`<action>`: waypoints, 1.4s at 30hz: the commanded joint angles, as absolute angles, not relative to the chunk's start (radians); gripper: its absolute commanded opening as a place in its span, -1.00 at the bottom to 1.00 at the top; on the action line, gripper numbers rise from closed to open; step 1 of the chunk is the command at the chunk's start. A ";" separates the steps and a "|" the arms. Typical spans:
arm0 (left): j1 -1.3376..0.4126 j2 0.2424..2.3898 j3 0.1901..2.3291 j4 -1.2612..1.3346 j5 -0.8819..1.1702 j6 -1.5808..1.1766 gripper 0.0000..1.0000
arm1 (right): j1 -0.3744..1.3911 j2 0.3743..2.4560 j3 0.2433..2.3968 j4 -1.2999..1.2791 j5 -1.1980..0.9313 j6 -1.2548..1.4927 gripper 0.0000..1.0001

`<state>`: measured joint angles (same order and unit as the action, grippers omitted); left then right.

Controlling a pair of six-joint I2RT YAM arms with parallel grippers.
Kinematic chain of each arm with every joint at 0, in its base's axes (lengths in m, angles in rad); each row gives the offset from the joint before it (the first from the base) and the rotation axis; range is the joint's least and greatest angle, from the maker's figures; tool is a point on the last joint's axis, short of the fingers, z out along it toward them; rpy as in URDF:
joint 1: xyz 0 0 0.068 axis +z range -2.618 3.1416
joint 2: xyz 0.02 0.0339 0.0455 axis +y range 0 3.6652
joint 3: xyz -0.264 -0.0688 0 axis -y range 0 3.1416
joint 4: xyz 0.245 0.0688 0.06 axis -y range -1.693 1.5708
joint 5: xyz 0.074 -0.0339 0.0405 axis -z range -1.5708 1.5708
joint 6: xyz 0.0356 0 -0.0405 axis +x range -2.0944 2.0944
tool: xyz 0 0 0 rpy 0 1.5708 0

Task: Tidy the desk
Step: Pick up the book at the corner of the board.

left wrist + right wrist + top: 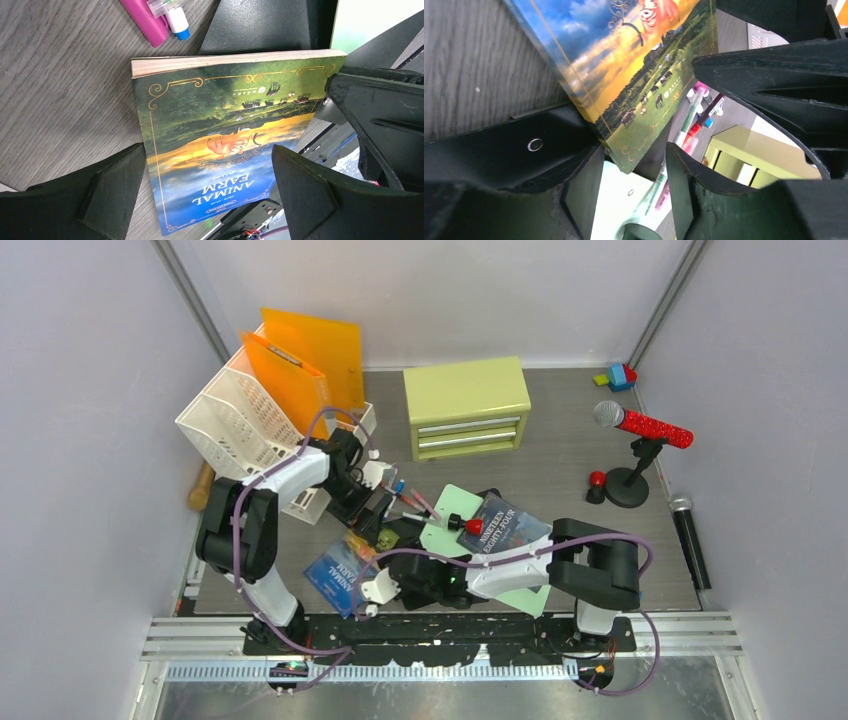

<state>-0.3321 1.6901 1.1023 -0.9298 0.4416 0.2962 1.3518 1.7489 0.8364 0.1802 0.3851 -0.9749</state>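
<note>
From above, the grey wood-grain worktop (570, 455) lies under the Animal Farm book (335, 578). The left hand (378, 508) hangs just behind the book, and the right hand (368, 592) sits at the book's right edge. At the left wrist, the left hand's fingers (117, 180) are spread wide to either side of the book, with a pink marker (145, 17) just beyond it. At the right wrist, the right hand's fingers (584, 175) stand parted, and a corner of the book lies between them.

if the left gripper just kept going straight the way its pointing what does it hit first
The Animal Farm book. The left gripper points down at its cover, jaws open to either side, so the cover likely comes first; depth is unclear.
</note>
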 commanded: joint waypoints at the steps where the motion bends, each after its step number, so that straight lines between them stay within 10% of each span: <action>1: -0.341 1.696 1.123 -0.920 0.485 0.301 0.98 | 1.371 1.779 0.804 0.219 0.368 -0.992 -0.01; 17: -0.341 1.638 1.221 -1.004 0.443 0.326 0.98 | 1.378 1.648 0.911 -0.010 0.433 -0.916 -0.97; 42: -0.146 1.076 1.352 -1.227 0.455 0.669 0.99 | 1.212 1.398 1.079 -0.375 0.227 -0.658 -0.99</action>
<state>-0.1734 1.2152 1.3869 -1.1591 0.4046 0.5289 1.2594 1.4460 0.9810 -0.3519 0.3111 -0.7712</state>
